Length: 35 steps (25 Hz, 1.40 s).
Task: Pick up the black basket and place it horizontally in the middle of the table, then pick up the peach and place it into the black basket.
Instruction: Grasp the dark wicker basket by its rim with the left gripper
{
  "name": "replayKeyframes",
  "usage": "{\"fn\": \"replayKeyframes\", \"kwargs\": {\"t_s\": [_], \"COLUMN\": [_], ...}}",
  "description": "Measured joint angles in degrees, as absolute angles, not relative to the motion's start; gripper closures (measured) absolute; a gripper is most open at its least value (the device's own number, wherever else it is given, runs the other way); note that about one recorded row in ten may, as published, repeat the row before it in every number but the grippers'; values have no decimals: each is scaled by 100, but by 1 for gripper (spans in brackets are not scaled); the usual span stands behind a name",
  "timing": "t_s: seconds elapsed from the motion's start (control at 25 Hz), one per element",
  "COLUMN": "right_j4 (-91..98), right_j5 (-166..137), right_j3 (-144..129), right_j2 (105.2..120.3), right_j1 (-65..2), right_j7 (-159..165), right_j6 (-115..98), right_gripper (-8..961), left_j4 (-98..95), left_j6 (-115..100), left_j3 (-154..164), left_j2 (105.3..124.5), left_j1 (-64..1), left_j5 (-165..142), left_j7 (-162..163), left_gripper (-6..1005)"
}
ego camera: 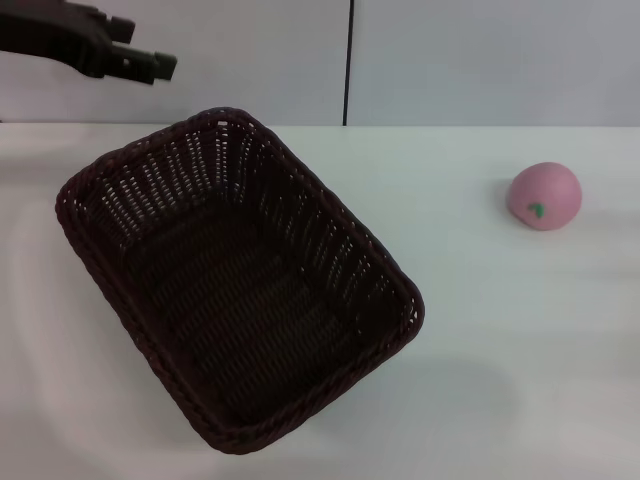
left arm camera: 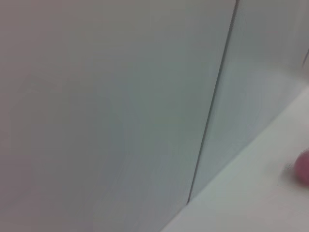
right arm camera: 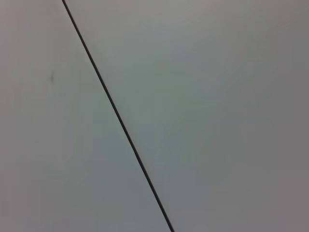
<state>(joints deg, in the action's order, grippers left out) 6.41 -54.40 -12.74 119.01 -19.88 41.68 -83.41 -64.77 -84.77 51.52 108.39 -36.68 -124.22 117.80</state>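
Note:
The black basket (ego camera: 235,285) stands upright on the white table (ego camera: 500,340), left of centre, with its long side running diagonally. It is empty. The pink peach (ego camera: 544,196) sits on the table at the far right, well apart from the basket. A sliver of the peach also shows in the left wrist view (left arm camera: 303,167). My left gripper (ego camera: 150,48) hangs high at the far left, above and behind the basket's far corner, open and empty. My right gripper is out of view.
A pale wall with a dark vertical seam (ego camera: 349,60) stands behind the table's far edge. The seam also shows in the right wrist view (right arm camera: 116,116). Bare tabletop lies between the basket and the peach.

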Motion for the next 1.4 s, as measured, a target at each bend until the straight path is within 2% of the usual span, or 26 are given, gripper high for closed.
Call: {"fn": "replayKeyframes", "kwargs": {"t_s": [0.08,0.16,0.48,1.24,1.36,1.4], "right_j4": [640,624,606,606,607,607], "right_j5": [-5441,-5440,-5440,-5441,-5440,-5440], "right_j3": [-1274,-1274,-1274,-1270,-1265,-1265], "right_j2": [11900,11900,11900,11891,11886,11886], "right_j1": [-1985,-1986,-1999,-2031,-2031,-2031], "right_j7": [4169,4170,4173,4182,4184,4184], "right_j6": [-8341,-8341,-8341,-8341,-8341,-8341], "right_gripper": [210,211,211,211,210,210], "left_j4": [-6461,-6428,-6322,-5341,-5298,-5315], "left_j6": [-8487,-8512,-8528,-8366,-8303,-8272], "left_j3": [5159,5183,5201,5221,5219,5218], "left_j2": [10919,11084,11377,11481,11585,11620], "left_j1": [-3835,-4112,-4464,-4905,-4977,-4998], "left_j5": [-12932,-13754,-14924,-15856,-16116,-16199], "left_j7": [11814,11874,11900,11904,11982,12038], "left_gripper": [236,240,255,293,299,329]}}
